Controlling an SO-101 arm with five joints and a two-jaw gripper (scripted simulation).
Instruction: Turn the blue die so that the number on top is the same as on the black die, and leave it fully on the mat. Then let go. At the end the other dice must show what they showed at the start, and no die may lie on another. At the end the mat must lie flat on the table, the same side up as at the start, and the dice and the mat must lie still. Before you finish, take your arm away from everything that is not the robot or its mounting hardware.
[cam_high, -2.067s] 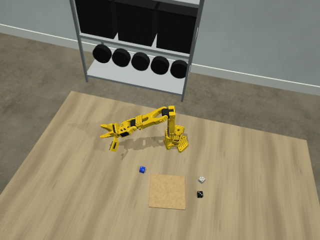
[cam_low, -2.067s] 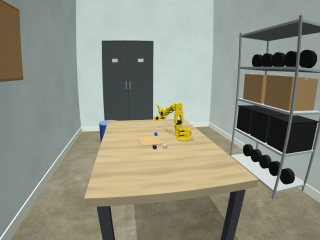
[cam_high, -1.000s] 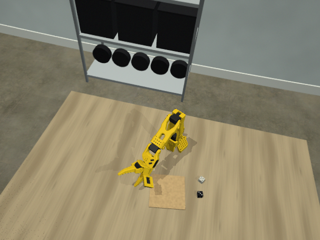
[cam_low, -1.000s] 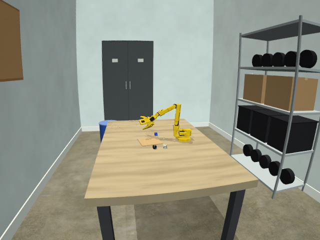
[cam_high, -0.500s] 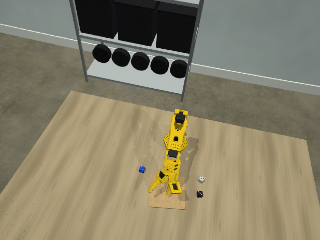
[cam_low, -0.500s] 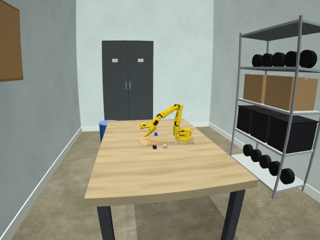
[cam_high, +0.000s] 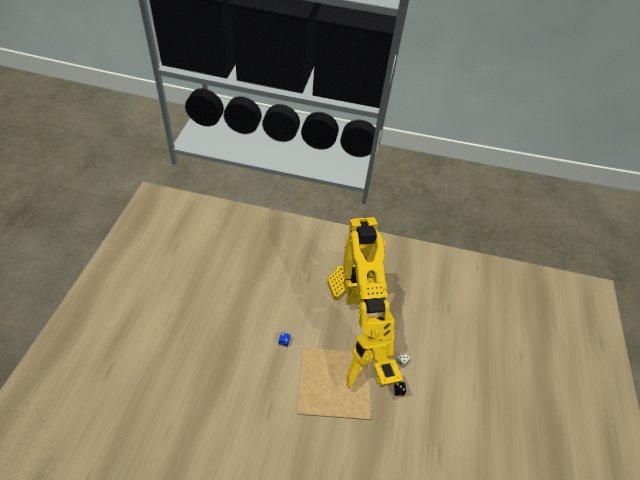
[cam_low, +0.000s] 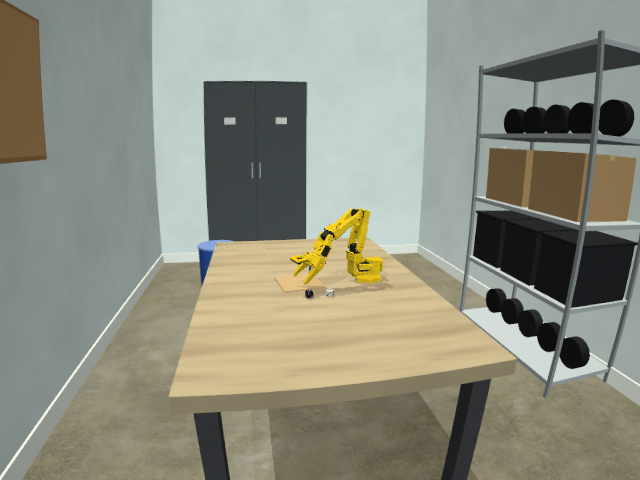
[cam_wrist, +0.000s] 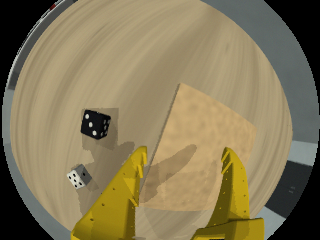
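Note:
The blue die (cam_high: 284, 338) lies on the bare table just off the far left corner of the tan mat (cam_high: 334, 383). The black die (cam_high: 399, 388) lies on the table right of the mat, with the white die (cam_high: 404, 359) just behind it. My gripper (cam_high: 364, 379) hangs over the right part of the mat, pointing down, partly open and empty. In the wrist view my gripper (cam_wrist: 186, 160) has its fingers apart with only the mat (cam_wrist: 200, 154) between them. The black die (cam_wrist: 96, 124) and white die (cam_wrist: 79, 176) show to the left. The blue die is out of the wrist view.
The arm's base (cam_high: 361, 268) stands behind the mat. A metal shelf (cam_high: 279, 93) with black boxes and discs stands beyond the table's far edge. The black and white dice sit close to my gripper's right side.

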